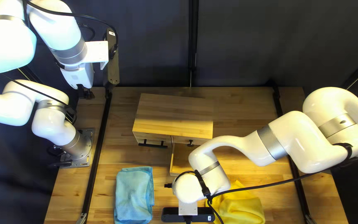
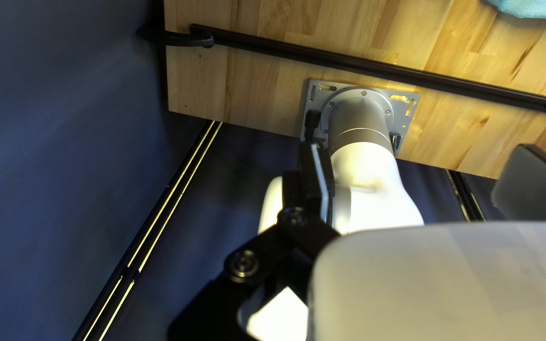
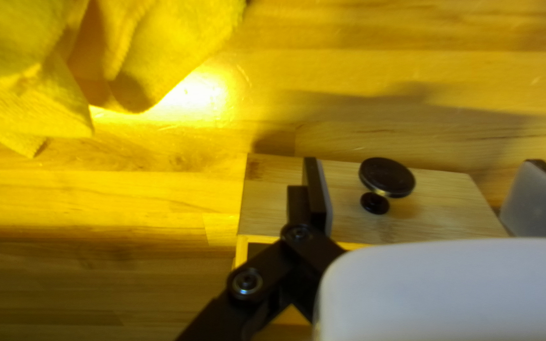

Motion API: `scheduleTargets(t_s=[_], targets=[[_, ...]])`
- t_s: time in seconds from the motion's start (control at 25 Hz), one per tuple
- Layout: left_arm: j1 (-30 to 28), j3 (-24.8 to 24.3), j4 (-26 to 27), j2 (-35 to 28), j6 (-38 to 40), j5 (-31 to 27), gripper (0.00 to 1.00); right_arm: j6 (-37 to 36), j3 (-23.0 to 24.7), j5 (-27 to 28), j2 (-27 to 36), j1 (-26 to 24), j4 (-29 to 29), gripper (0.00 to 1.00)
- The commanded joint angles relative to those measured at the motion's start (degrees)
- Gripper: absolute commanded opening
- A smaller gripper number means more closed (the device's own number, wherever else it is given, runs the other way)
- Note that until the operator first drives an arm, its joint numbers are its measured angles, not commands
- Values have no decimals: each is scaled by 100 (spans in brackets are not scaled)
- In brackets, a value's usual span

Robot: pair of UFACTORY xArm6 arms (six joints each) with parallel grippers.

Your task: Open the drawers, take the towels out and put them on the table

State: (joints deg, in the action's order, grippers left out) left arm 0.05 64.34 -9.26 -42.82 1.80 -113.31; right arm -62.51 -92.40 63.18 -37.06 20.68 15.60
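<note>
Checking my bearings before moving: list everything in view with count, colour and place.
Table: one, pale wood.
Drawer unit: one, pale wood, mid-table.
Open drawer: one, pale wood, pulled toward the near edge.
Bar handle: one, black, unit's left front.
Knobs: two, black, on the unit's right front and the open drawer's front.
Blue towel: one, light blue, left of the open drawer.
Yellow towel: one, bright yellow, right of the open drawer.
Left hand: one, black, open, above its arm's base.
Right hand: one, black, open, straddling the open drawer's knob.
</note>
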Motion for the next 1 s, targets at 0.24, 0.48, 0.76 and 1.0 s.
scheduleTargets(t_s=[0.24, 0.48, 0.76, 1.0], targets=[[0, 0, 0, 0, 0, 0, 100, 190, 505, -116, 251, -38, 277, 100], [0, 0, 0, 0, 0, 0, 100, 232, 513, -90, 242, -134, 438, 100], [0, 0, 0, 0, 0, 0, 100, 230, 619, -154, 286, -293, 594, 100], [0, 0, 0, 0, 0, 0, 100, 299, 809, -195, 384, -396, 700, 100]])
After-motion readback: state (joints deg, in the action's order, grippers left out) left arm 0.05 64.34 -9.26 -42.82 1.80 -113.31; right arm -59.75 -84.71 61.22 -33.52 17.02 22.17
